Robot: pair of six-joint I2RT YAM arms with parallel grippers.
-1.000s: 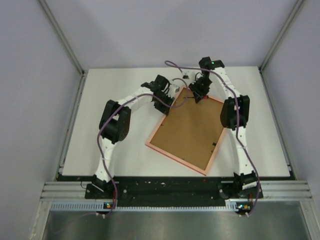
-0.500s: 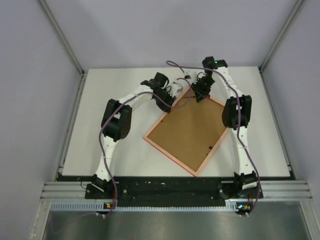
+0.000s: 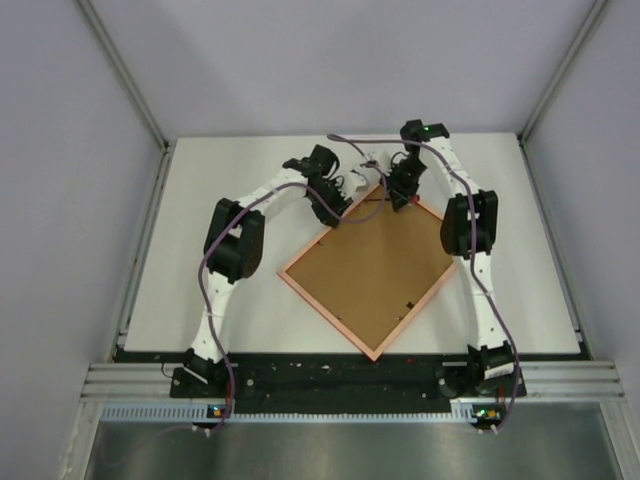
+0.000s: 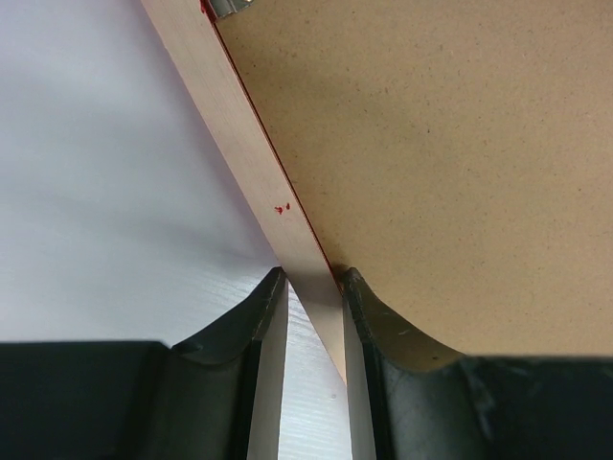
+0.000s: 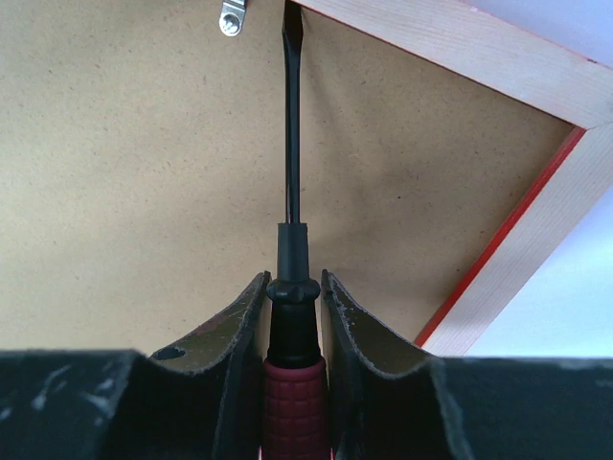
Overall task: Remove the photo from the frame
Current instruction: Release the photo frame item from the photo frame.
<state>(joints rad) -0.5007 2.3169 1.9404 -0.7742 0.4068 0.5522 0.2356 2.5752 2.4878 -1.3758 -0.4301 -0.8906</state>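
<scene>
The frame (image 3: 362,272) lies face down on the table like a diamond, its brown back up inside a pale rim edged in red. The photo is hidden under that back. My left gripper (image 3: 335,213) is at the frame's far-left side, shut on the rim (image 4: 254,144), which runs between its fingers (image 4: 311,283). My right gripper (image 3: 400,195) is over the far corner, shut on a screwdriver (image 5: 292,144) with a red handle and black shaft. Its flat tip rests on the back board against the inner edge of the rim (image 5: 450,38), next to a small metal tab (image 5: 230,17).
White tabletop (image 3: 220,190) runs round the frame, with grey walls on three sides and a black rail (image 3: 330,375) along the near edge. Both arms reach in from the near corners, and purple cables loop over the frame's far corner.
The frame has swung clockwise about its far corner, its near corner moving left. Both grippers stayed near the far corner with their holds unchanged.
</scene>
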